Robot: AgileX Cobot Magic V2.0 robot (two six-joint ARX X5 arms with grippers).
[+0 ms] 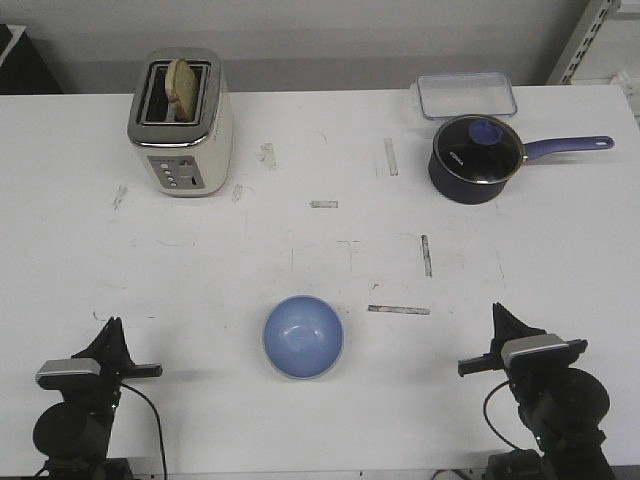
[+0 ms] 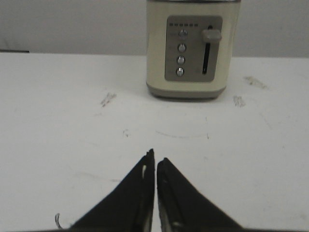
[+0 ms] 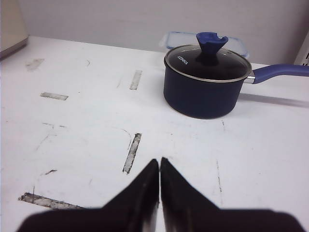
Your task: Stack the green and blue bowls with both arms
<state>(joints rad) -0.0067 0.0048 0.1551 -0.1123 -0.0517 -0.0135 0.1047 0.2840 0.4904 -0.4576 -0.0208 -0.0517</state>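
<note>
The light periwinkle blue bowl [image 1: 303, 336] stands upright and alone on the white table near the front, midway between my two arms. The pale mint green bowl is out of view in every frame. My left gripper [image 1: 112, 326] is shut and empty at the front left, well apart from the blue bowl; in the left wrist view [image 2: 155, 155] its fingers meet over bare table. My right gripper [image 1: 499, 312] is shut and empty at the front right; the right wrist view [image 3: 160, 160] shows its fingers closed together.
A cream toaster [image 1: 181, 121] with bread in a slot stands at the back left, also in the left wrist view [image 2: 192, 47]. A dark lidded saucepan [image 1: 476, 158] with a purple handle and a clear lidded box [image 1: 466, 96] stand at the back right. Tape marks dot the table.
</note>
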